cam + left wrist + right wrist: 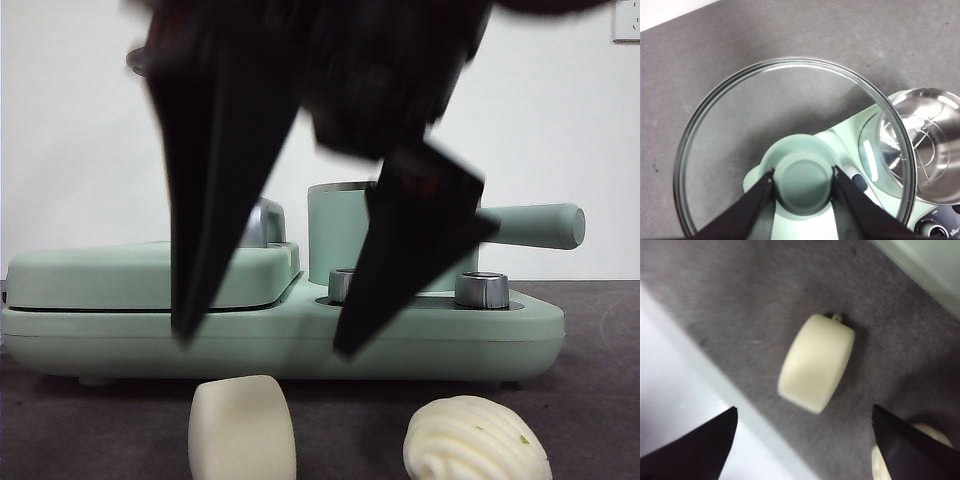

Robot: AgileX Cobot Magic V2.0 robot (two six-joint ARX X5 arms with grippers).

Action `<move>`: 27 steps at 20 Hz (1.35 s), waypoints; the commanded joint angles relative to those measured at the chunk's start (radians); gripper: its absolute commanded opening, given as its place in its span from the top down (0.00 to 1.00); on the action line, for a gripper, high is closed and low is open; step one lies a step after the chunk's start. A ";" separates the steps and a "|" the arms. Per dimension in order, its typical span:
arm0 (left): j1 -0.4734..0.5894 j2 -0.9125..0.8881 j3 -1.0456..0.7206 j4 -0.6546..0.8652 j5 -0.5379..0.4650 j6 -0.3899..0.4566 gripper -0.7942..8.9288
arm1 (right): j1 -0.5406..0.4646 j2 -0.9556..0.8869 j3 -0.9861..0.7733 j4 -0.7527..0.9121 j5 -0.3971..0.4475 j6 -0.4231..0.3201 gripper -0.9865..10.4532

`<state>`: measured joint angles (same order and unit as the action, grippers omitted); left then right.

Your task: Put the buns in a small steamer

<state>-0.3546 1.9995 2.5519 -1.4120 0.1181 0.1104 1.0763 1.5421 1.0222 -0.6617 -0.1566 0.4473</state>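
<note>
R gripper hangs over the smooth bun, jaws spread wide, not touching it; bun lies on its side on grey table. Ridged bun lies just beside it, also on table. L gripper pinches the green knob of glass lid, lid held off the small steamer, which stands uncovered, steel inside visible, on the green appliance base.

No legible text, labels or numbers anywhere.
</note>
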 commanded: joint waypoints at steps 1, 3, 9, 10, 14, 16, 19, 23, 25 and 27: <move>0.001 -0.011 0.041 0.017 0.005 -0.014 0.87 | 0.012 0.069 0.023 0.049 -0.003 0.005 0.55; 0.001 -0.011 0.040 0.018 0.005 -0.014 0.87 | 0.013 0.099 0.023 0.101 0.009 0.005 0.56; 0.001 -0.011 0.041 0.020 0.006 -0.021 0.87 | 0.008 0.147 0.023 0.128 0.046 0.005 0.75; 0.001 -0.011 0.040 0.021 0.006 -0.022 0.87 | 0.008 0.154 0.023 0.128 0.045 0.005 0.77; 0.001 -0.011 0.040 0.020 0.006 -0.022 0.87 | 0.005 0.157 0.048 0.121 0.039 0.005 0.80; 0.002 -0.011 0.040 0.020 0.006 -0.022 0.87 | -0.019 0.150 0.143 -0.001 0.031 -0.006 0.80; 0.002 -0.011 0.040 0.021 0.006 -0.022 0.87 | -0.097 0.150 0.374 -0.238 0.026 -0.069 0.80; 0.002 -0.011 0.040 0.023 0.006 -0.022 0.87 | -0.251 0.175 0.689 -0.459 0.029 -0.183 0.80; 0.002 -0.011 0.040 0.024 0.006 -0.022 0.87 | -0.342 0.222 0.827 -0.516 0.031 -0.234 0.80; 0.002 -0.011 0.040 0.024 0.006 -0.025 0.87 | -0.419 0.283 0.929 -0.532 0.029 -0.256 0.80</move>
<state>-0.3508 1.9995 2.5519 -1.4117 0.1184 0.0891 0.6571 1.7901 1.9285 -1.1889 -0.1303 0.2256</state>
